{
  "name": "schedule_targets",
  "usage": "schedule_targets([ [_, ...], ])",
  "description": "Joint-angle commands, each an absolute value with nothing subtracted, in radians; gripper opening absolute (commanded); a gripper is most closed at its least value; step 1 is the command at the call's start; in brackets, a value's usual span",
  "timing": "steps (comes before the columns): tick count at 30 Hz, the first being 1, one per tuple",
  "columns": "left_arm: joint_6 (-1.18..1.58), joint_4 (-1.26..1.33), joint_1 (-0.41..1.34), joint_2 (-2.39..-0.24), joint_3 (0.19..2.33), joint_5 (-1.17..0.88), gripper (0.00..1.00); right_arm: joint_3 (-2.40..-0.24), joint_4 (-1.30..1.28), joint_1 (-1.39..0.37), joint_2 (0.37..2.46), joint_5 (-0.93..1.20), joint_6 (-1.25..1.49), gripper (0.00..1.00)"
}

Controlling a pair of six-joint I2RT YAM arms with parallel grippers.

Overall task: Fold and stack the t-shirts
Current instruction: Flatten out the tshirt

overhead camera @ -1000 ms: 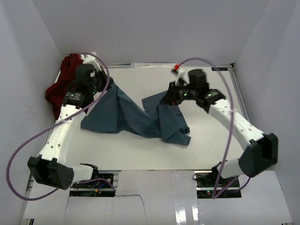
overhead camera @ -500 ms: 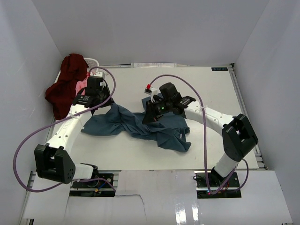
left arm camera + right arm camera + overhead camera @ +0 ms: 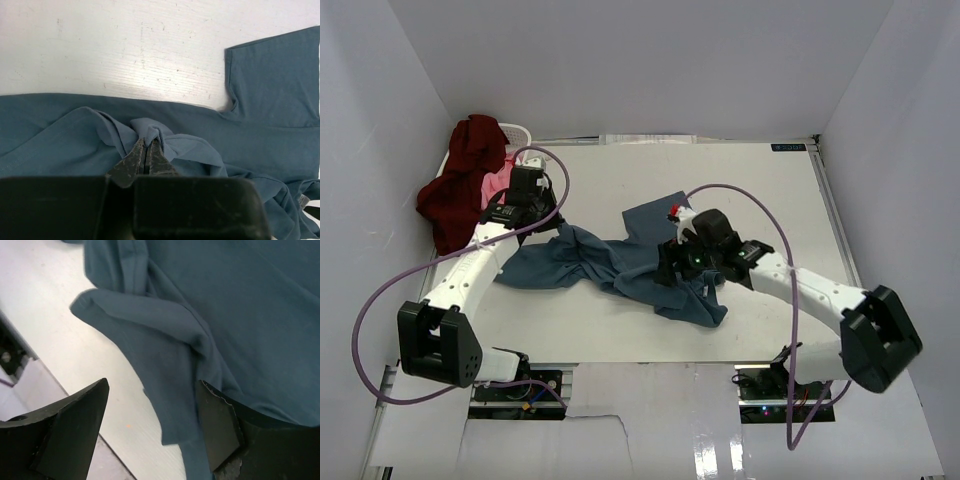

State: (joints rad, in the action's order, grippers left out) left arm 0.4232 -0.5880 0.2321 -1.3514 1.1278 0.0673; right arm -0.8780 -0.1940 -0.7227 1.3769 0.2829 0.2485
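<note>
The dusty teal-blue t-shirt (image 3: 610, 268) lies crumpled across the middle of the table, with one sleeve (image 3: 275, 75) spread flat. My left gripper (image 3: 544, 224) is at the shirt's left end, shut on a bunched fold of it (image 3: 148, 142). My right gripper (image 3: 682, 274) hovers low over the shirt's near right part, jaws open (image 3: 154, 384). A loose edge of the cloth (image 3: 175, 405) lies between the fingers (image 3: 217, 422), not pinched. The dark maroon t-shirt (image 3: 458, 180) and the pink t-shirt (image 3: 498, 183) are heaped at the far left corner.
A white laundry basket (image 3: 518, 134) shows partly behind the maroon heap at the back left. White walls enclose the table on three sides. The table's near edge (image 3: 30, 365) runs close below the right gripper.
The right gripper opened and let go of the teal shirt, then swung toward the near edge. The shirt sank from a lifted drape to a crumpled heap. The left gripper stayed shut and lowered.
</note>
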Motion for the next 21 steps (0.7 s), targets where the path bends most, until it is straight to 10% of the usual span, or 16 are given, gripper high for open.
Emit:
schedule_targets([
  [1,0.419,-0.555,0.232,-1.351,1.112,0.066,0.0,-0.748,-0.117,-0.721,1.231,0.125,0.227,0.77],
  [21,0.408,-0.566,0.23,-1.382,1.135,0.041,0.0,-0.531,-0.121,-0.721,1.011,0.126,0.546,0.51],
])
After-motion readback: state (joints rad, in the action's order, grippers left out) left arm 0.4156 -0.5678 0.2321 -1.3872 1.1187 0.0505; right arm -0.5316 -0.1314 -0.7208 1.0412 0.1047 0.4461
